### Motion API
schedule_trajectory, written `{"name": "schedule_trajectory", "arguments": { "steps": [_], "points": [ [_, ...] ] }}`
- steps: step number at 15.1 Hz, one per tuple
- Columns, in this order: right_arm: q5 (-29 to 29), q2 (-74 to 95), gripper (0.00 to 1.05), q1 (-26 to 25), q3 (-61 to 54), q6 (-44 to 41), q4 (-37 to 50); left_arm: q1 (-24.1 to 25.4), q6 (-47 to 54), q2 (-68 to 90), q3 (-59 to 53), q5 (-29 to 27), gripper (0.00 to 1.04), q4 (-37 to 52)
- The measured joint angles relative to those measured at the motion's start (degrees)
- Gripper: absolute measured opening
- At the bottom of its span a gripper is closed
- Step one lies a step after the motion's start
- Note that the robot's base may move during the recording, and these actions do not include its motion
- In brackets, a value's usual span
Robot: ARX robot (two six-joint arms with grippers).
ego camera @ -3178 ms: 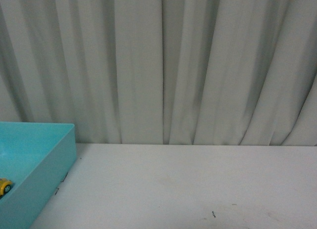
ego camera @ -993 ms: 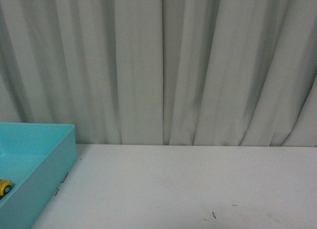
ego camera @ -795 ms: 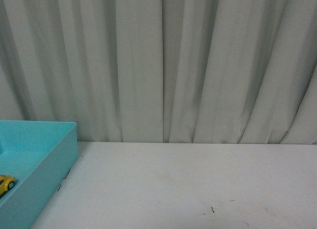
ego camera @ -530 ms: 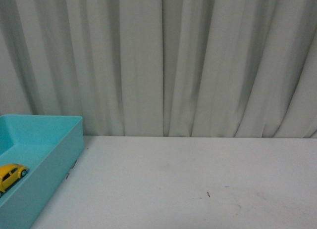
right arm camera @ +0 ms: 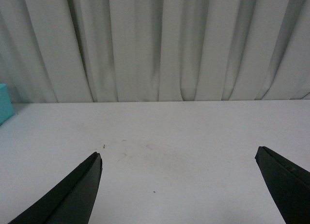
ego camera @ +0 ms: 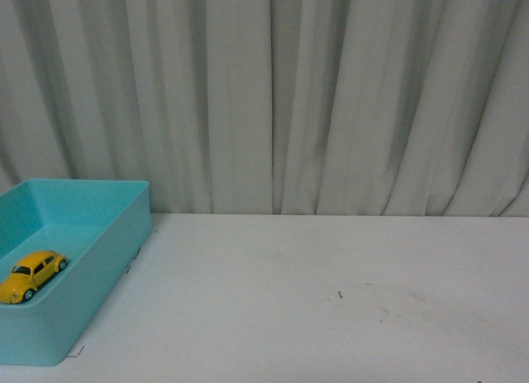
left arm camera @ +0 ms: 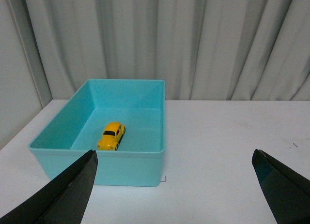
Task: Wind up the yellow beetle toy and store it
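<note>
The yellow beetle toy point(ego camera: 31, 275) sits on its wheels inside the turquoise bin point(ego camera: 124, 234) at the table's left side. In the left wrist view the toy point(left arm camera: 111, 135) rests on the bin's floor, and the bin point(left arm camera: 145, 163) stands in front of my left gripper point(left arm camera: 174, 158), which is open, empty and well back from it. My right gripper point(right arm camera: 178, 158) is open and empty above bare white table. Neither gripper shows in the front view.
A white table point(ego camera: 331, 300) stretches to the right of the bin, with faint marks and a small dark speck point(ego camera: 340, 295). A grey-white curtain point(ego camera: 273, 93) hangs along the table's far edge. The bin's corner point(right arm camera: 4, 105) shows in the right wrist view.
The front view has tilted downward, so the table edge and bin sit higher in frame. The whole toy and more of the bin now show. The toy has not moved within the bin.
</note>
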Motion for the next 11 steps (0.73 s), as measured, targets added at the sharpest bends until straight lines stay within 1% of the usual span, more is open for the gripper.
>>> {"name": "schedule_trajectory", "arguments": {
  "steps": [11],
  "points": [
    [0.0,0.0,0.98,0.0,0.0,0.0,0.0,0.0,0.0,0.0,0.0,0.0,0.98,0.0]
  ]
}}
